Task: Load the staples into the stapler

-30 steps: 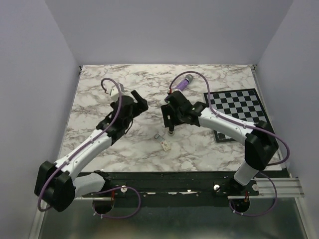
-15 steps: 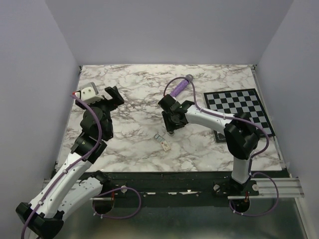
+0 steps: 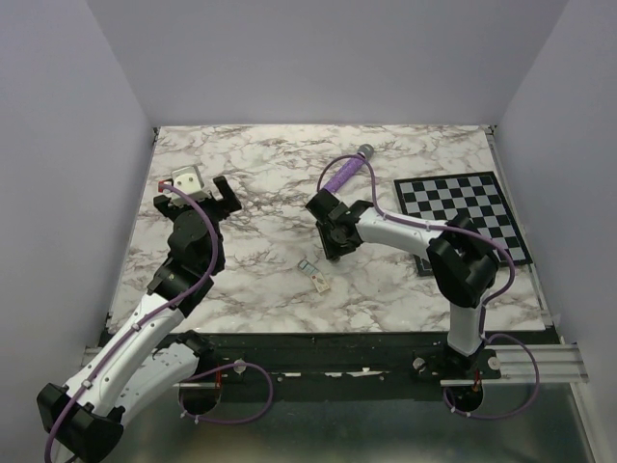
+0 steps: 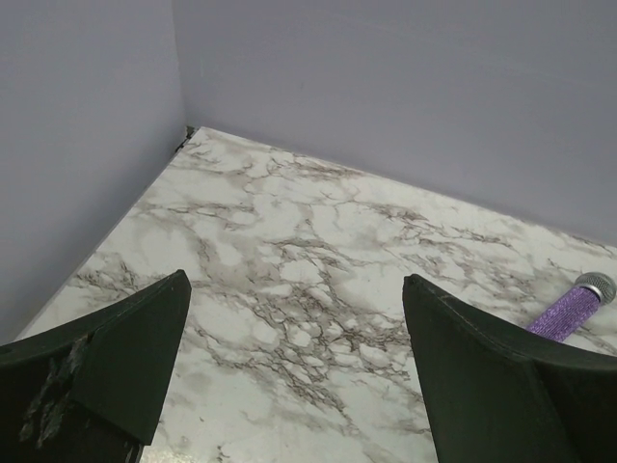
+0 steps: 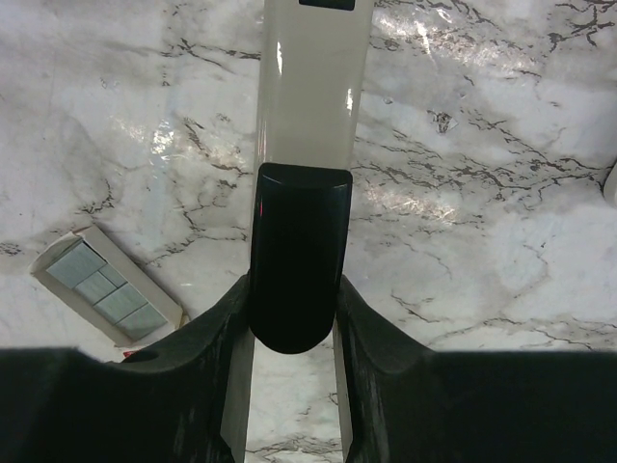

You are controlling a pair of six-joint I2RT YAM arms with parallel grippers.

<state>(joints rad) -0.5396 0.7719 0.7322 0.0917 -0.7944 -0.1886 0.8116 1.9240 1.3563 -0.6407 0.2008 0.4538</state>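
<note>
In the right wrist view the stapler [image 5: 308,96] lies lengthwise between my fingers: a beige body with a black rounded end. My right gripper [image 5: 294,294] has both jaws pressed against its sides. From above, the right gripper [image 3: 333,236] is down at mid-table and hides the stapler. The staples are a cream box [image 3: 319,281]; the box [image 5: 108,286] shows grey strips inside. My left gripper [image 3: 220,193] is raised at the left, wide open and empty; the left gripper [image 4: 299,323] looks over bare marble.
A purple cylinder [image 3: 344,172] with a grey tip lies behind the right gripper; the cylinder [image 4: 569,307] also shows at the right edge of the left wrist view. A checkerboard mat [image 3: 463,217] covers the table's right side. Walls enclose the table on three sides.
The right jaws have closed in onto the stapler. The left arm has pulled back from the middle to the left and risen, with its jaws still wide open.
</note>
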